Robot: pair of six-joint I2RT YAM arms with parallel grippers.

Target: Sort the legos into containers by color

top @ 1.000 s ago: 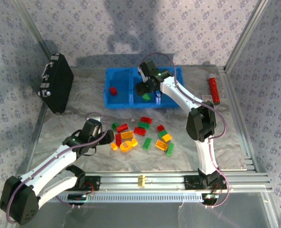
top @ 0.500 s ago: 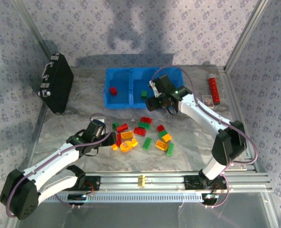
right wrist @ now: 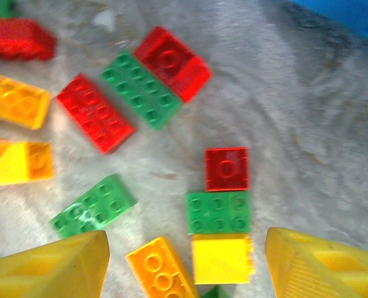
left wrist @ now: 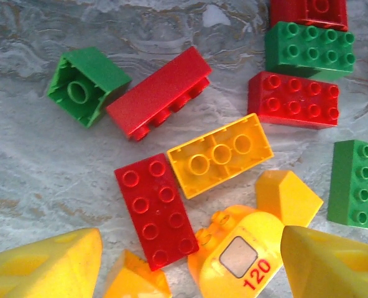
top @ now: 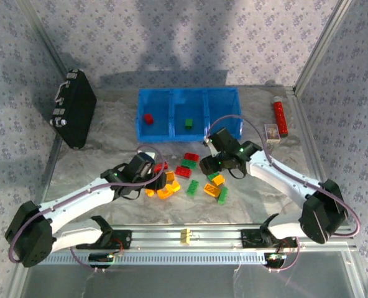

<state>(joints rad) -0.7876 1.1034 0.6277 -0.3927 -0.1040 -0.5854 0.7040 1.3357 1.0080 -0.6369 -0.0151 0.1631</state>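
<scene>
Grey marbled tabletop [top: 91, 162], patterned wallpaper behind. Black hard case [top: 74, 116] stands far left. Blue bin [top: 222, 118], three compartments, sits back centre: one red brick [top: 148, 118] in the left compartment, one green brick [top: 188, 123] in the middle. Red tube [top: 279, 117] lies right of the bin, small card [top: 271, 131] just beside it. Loose legos [top: 190, 177], red, green and yellow/orange, are scattered on the table in front of the bin, between the arms.

Left gripper [top: 155, 180] is over the pile's left side, yellow fingers [left wrist: 47, 264] spread wide, gripping nothing. Below it are a red eight-stud brick [left wrist: 156, 211] and a rounded yellow piece [left wrist: 240, 261] printed "120" in red.

Right gripper [top: 215, 162] is over the pile's right side, fingers [right wrist: 47, 270] wide, empty. Below it a green six-stud brick [right wrist: 218, 212] touches a red square above and a yellow one below.
</scene>
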